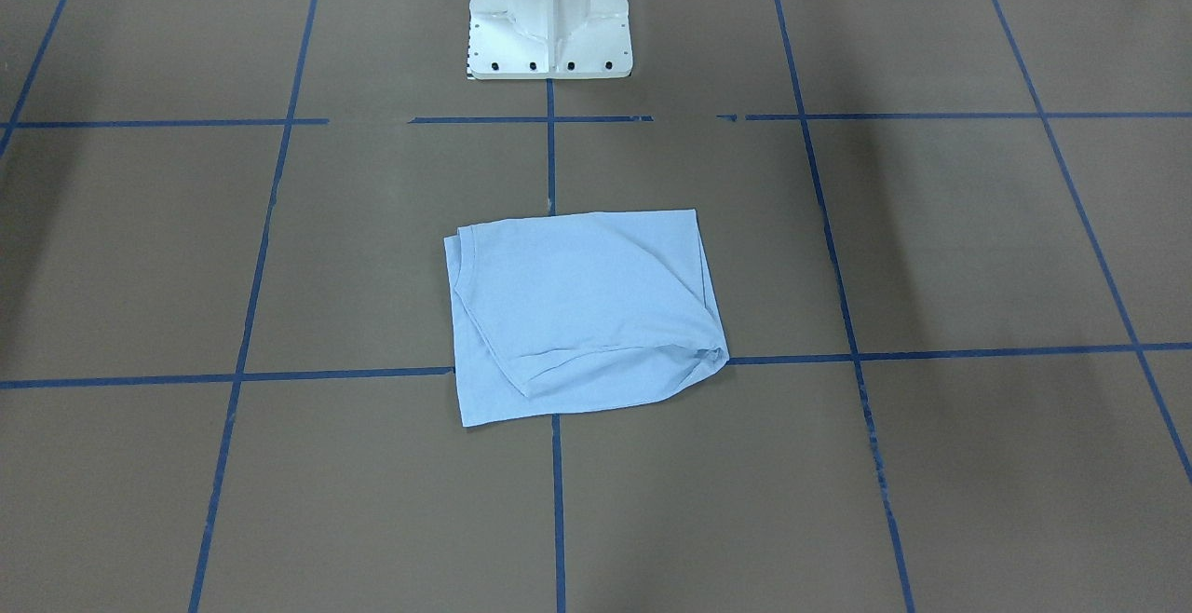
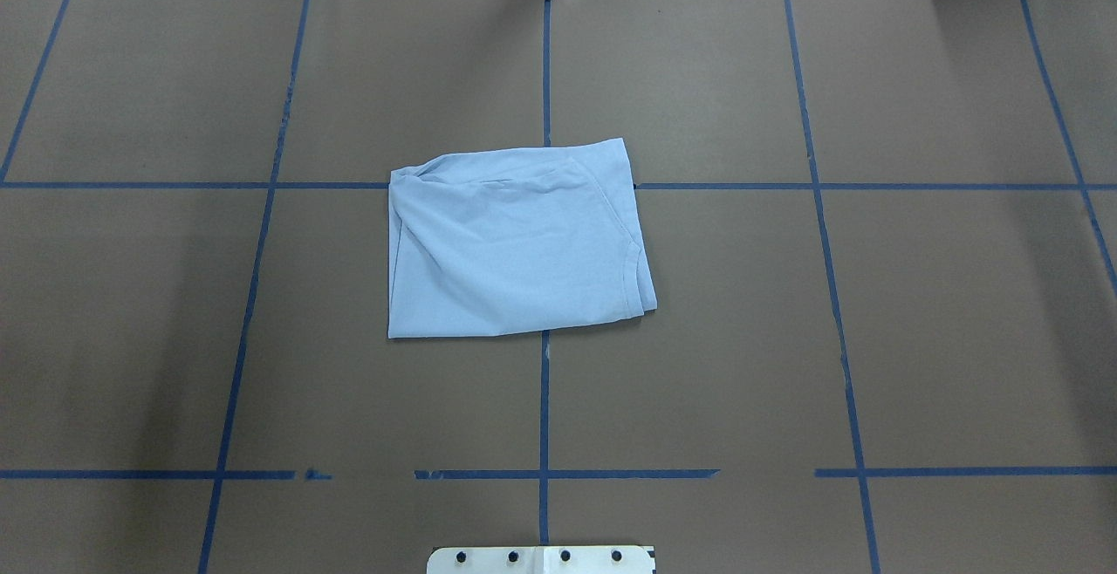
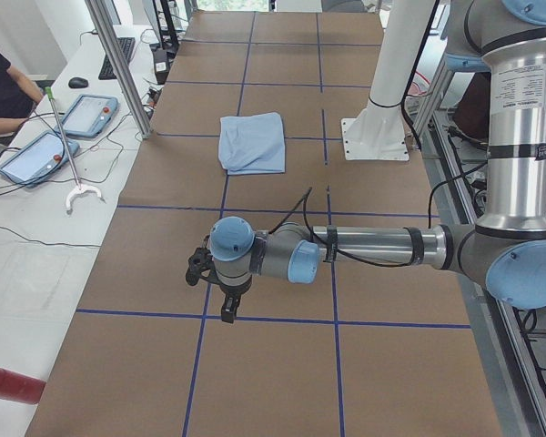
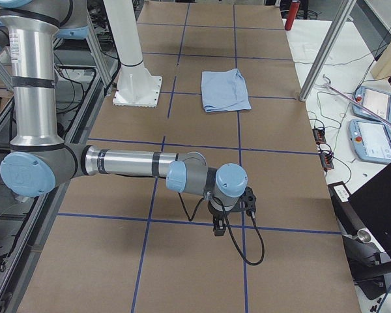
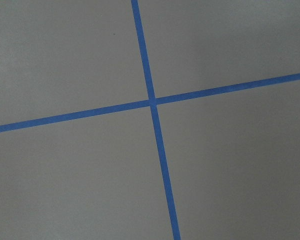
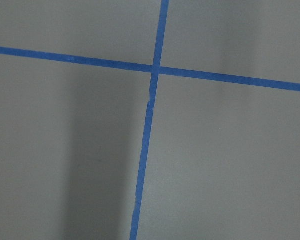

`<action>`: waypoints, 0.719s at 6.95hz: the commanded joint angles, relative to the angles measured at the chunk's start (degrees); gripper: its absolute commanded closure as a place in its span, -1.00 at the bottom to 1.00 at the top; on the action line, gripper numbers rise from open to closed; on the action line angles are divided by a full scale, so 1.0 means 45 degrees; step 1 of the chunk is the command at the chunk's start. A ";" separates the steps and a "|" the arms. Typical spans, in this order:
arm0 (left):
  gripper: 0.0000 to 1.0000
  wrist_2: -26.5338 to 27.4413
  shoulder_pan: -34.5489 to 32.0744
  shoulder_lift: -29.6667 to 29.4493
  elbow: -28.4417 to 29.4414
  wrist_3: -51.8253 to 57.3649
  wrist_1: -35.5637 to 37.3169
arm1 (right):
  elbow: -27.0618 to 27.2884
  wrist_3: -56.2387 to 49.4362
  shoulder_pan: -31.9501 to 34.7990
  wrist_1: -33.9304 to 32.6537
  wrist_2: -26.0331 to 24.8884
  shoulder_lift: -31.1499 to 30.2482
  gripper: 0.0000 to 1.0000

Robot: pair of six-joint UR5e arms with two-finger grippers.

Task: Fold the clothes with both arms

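One folded T-shirt [image 2: 515,242] — flat on the table [image 2: 873,338].

Plain pale-blue shirt [image 2: 515,242] on a brown table [image 2: 916,338] gridded with blue tape [image 2: 544,399]. White base [image 2: 537,562] at its 6 o'clock. Silver-grey left arm [image 3: 373,244] and right arm [image 4: 124,163], light-blue caps [image 3: 232,241].

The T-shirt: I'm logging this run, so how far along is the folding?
Done: the pale light-blue cotton T-shirt lies folded into a compact rectangle mid-table, with one corner slightly bunched. In hand: nothing; the black left gripper and black right gripper hang over the brown table far from it, with no cloth in either. Left: probably only smoothing that corner, if anything.
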 commanded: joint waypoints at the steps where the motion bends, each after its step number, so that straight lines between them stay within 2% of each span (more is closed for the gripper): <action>1: -1.00 -0.0006 0.0001 0.0003 -0.0020 0.0001 -0.0002 | 0.1048 0.2094 0.0052 0.0020 0.0018 -0.0130 -1.00; 5: -1.00 0.0014 0.0001 0.0002 -0.0020 0.0040 -0.0022 | 0.1245 0.2176 -0.0065 0.0000 0.0038 -0.0091 -1.00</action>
